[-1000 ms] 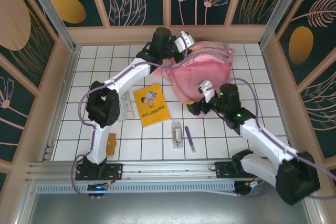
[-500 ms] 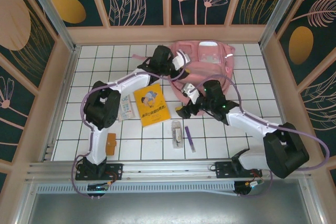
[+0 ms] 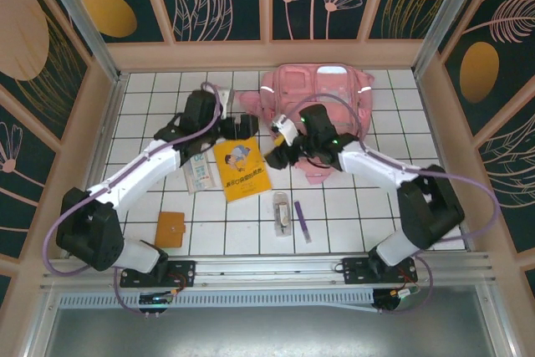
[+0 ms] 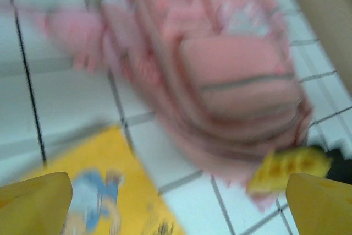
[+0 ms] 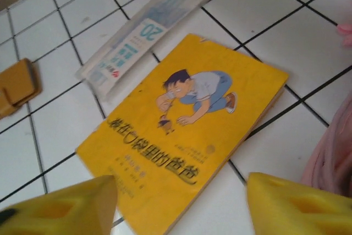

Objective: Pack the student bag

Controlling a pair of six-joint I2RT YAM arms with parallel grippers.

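1. A yellow book (image 5: pixel 184 136) lies flat and askew on the white tiled table (image 5: pixel 60 130). Its cover shows a crouching cartoon figure in blue above a line of dark characters.
2. Up and left of the book lies a clear flat packet (image 5: pixel 140 39) with a blue "20" label, just beside the book's upper corner.
3. Well to the left of the book, a flat brown item (image 5: pixel 16 83) is cut off by the frame edge.
4. To the right of the book, pink fabric of the student bag (image 5: pixel 335 152) shows, a strip of tile apart.
5. Below the book, the right gripper (image 5: pixel 181 213) has its yellow fingers (image 5: pixel 297 207) spread wide, with nothing held.
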